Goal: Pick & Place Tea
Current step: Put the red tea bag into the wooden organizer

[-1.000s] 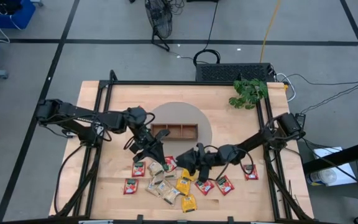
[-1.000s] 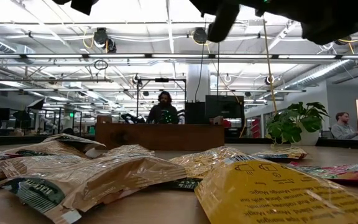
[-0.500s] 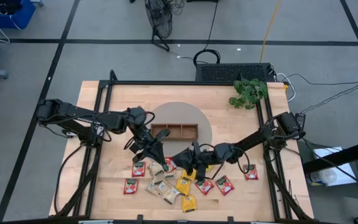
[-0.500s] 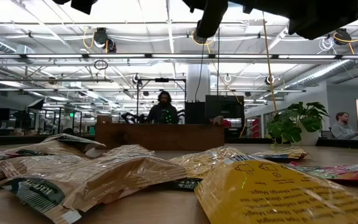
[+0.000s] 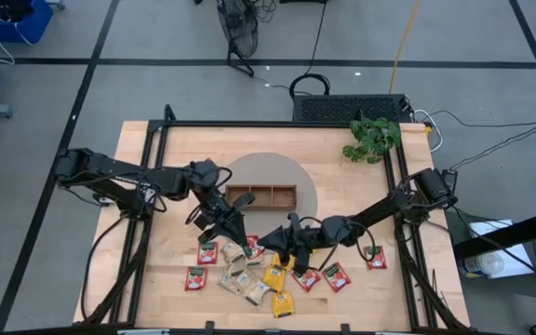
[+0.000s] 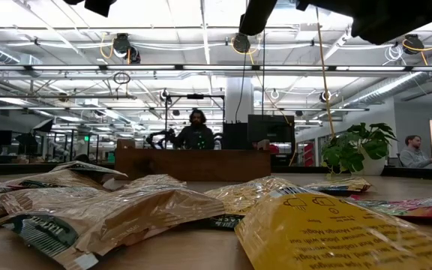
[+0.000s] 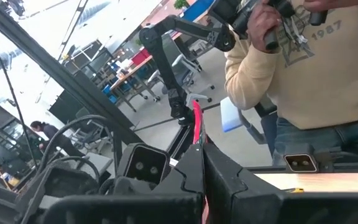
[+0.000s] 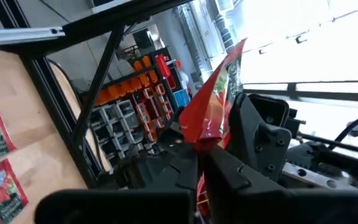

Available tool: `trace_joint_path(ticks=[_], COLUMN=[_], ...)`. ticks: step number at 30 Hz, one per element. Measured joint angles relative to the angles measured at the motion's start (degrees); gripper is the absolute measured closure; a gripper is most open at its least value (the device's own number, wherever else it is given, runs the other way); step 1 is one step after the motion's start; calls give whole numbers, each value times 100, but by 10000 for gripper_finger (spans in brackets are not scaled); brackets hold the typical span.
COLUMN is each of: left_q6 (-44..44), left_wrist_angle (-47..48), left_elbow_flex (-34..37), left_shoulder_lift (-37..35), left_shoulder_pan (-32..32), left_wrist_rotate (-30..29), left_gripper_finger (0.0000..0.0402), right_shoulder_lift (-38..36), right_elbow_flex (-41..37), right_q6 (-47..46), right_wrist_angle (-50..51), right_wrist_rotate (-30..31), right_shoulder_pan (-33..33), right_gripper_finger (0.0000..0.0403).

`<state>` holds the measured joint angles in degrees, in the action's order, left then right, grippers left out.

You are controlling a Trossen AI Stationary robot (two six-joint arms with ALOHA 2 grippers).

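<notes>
The right gripper is clamped on a red tea sachet, held above the loose tea sachets on the wooden table. Just beside it, the left gripper pinches the same red sachet edge-on. Beyond both sits the wooden tray — farther off, a potted plant. A person in a cream sweatshirt stands past the table.

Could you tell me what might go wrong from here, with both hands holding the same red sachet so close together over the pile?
The right hand pinches the red sachet only by one edge, so it may slip out in transit. The left hand shows just a thin strip of the same red sachet, also a shallow hold. Both hover near each other above the loose sachets, so the arms might collide on the way to the tray.
</notes>
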<state>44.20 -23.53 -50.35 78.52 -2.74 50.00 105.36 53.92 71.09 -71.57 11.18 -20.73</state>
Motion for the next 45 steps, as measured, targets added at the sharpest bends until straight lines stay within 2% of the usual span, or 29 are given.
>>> trace_joint_path(ticks=[4, 9, 12, 18, 20, 24, 27, 29, 36, 39, 41, 45], left_q6=[-313, -759, -919, -1182, -1213, -1291, -1348, -1533, -2584, -3524, -3802, -4329], left_wrist_angle=[9, -91, -61, -64, -22, 188, 231, 227, 74, -70, 210, 706], left_elbow_flex=[0, 8, 0, 4, 4, 2, 2, 2, 2, -11, -50, -174], left_shoulder_lift=[0, -97, -136, -161, -160, -158, -157, -157, -155, -160, -160, -155], left_shoulder_pan=[10, 12, 0, 1, 2, 10, 10, 10, 0, 10, 12, 20], left_wrist_rotate=[-253, -695, -914, -1250, -1674, -3117, -4273, -4838, -5483, -6218, -6764, -7585], left_gripper_finger=[398, 366, 348, 334, 333, 337, 345, 352, 372, 375, 371, 339], right_shoulder_lift=[0, -11, -7, -3, -63, -219, -278, -280, -273, -273, -273, -273], right_elbow_flex=[68, 76, 74, 67, 67, 67, 67, 67, 67, 67, 67, 67], right_q6=[172, 754, 931, 925, 893, 871, 1072, 1151, 904, 912, 966, 1003], right_wrist_angle=[225, 544, 1037, 2434, 2778, 3368, 3233, 3087, 2806, 2296, 2007, 1712], right_wrist_rotate=[741, 2080, 2803, 3843, 4246, 4849, 5410, 5732, 5787, 5809, 5806, 5777], right_shoulder_pan=[-15, -76, -66, -52, -30, -33, 75, 223, 531, 642, 709, 855], right_gripper_finger=[400, 401, 401, 402, 402, 402, 402, 402, 402, 403, 403, 403])
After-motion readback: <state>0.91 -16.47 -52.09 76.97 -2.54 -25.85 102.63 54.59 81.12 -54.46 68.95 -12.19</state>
